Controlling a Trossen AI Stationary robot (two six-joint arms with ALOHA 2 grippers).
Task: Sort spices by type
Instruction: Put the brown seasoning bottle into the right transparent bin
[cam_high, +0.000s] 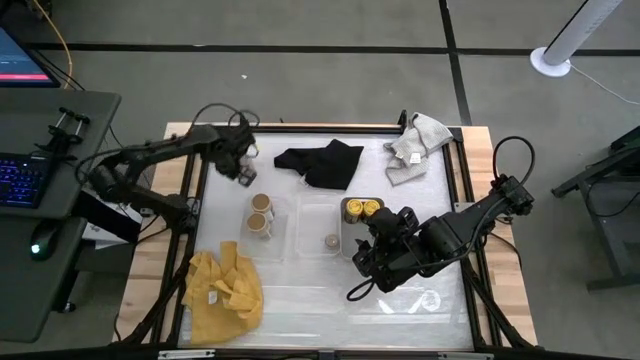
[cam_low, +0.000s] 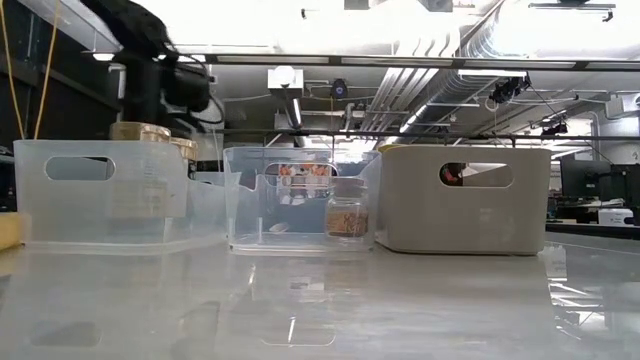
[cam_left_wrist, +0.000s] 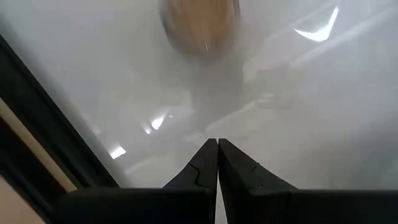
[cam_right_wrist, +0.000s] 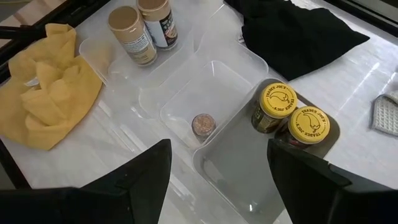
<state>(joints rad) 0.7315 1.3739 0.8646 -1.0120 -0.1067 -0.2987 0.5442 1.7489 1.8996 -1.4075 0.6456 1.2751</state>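
Two tan-topped spice jars (cam_high: 261, 214) stand in the left clear tray (cam_high: 281, 228). One tiny brownish jar (cam_high: 331, 241) stands in the middle clear tray (cam_right_wrist: 205, 93), and two yellow-topped jars (cam_right_wrist: 293, 116) stand in the grey tray (cam_right_wrist: 239, 168). My left gripper (cam_high: 243, 168) hangs shut and empty over the table's far left, beyond the tan-topped jars; its wrist view shows a blurred tan round top (cam_left_wrist: 199, 25) ahead. My right gripper (cam_right_wrist: 217, 180) hovers open above the grey tray's near part, slanting down, with nothing between its fingers.
A yellow cloth (cam_high: 222, 290) lies at the near left, a black cloth (cam_high: 322, 162) at the far middle and a grey cloth (cam_high: 415, 148) at the far right. The three trays stand side by side mid-table. A dark frame (cam_high: 470, 200) edges the white surface.
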